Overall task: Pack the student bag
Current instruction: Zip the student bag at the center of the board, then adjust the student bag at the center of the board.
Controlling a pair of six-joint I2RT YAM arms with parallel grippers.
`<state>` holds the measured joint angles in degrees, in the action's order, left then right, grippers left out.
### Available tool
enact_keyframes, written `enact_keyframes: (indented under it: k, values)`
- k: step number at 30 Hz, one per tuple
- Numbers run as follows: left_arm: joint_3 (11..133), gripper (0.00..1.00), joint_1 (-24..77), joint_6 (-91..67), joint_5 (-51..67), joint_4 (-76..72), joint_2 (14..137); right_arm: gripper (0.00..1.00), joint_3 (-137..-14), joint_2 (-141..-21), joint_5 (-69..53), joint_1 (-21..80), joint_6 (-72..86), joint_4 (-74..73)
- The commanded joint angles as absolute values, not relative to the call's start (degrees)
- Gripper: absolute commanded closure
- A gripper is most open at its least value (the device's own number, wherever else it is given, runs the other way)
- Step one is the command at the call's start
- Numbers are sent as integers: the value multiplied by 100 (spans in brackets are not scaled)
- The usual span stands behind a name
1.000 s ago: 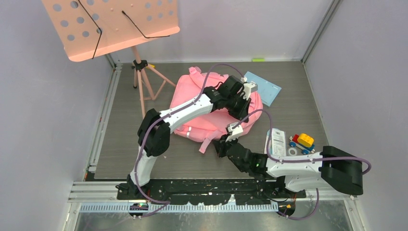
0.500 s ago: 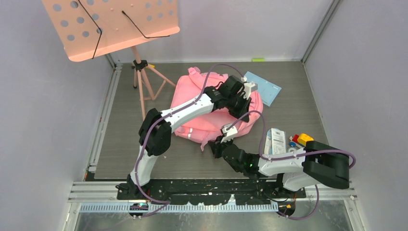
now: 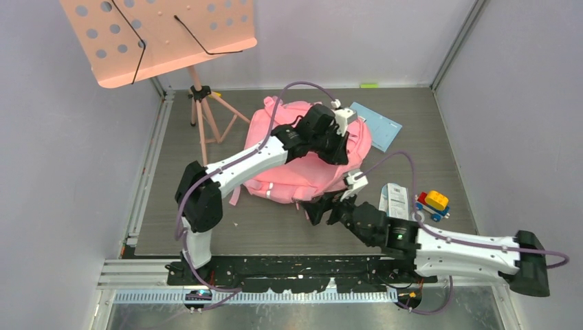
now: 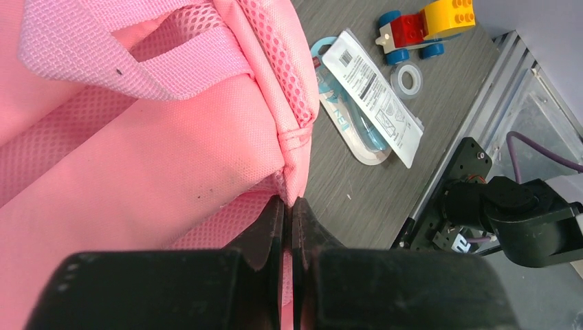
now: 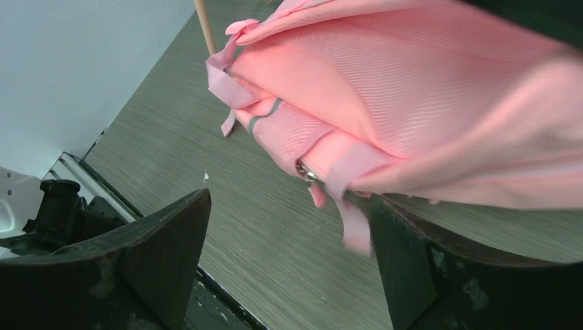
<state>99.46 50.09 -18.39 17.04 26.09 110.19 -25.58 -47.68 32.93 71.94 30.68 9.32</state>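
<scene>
Student bag, a large soft pink fabric backpack (image 3: 289, 175) lying mid-table, has just been released by the right gripper (image 5: 289, 201), jaws now wide near its dangling strap (image 5: 352, 227), while the left gripper (image 4: 289, 206) stays pinched on its edge, so a regrip likely comes next

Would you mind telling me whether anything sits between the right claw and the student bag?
Nothing visible does: the open right claw faces the near edge of the student bag, with only bare table and the bag's own dangling strap between.

Soft pink student bag (image 3: 309, 175) (rumpled, partly raised)
</scene>
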Motion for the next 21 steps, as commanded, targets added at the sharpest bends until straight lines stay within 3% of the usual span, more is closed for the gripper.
enact_keyframes:
  k: [1, 4, 10, 17, 21]
  values:
    - [9667, 100, 4729, -1696, 1096, 1898, 10352, 6, -2897, -3624, 3736, 7186, 3350, -1372]
    - [9416, 100, 4705, -1753, 747, 1833, 10133, 1, -3218, -3011, 4124, 7131, 3390, -2425]
    - [8876, 100, 4623, -2056, 485, 1478, 9655, 0, -3863, -2980, 4603, 6378, 3286, -3513]
    - [8394, 100, 4556, -1951, 354, 1380, 9257, 0, -4059, -3873, 1713, 3341, 3142, -2792]
    - [8121, 100, 4546, -1934, 274, 1380, 9091, 1, -4313, -4453, 356, 2134, 3566, -2210]
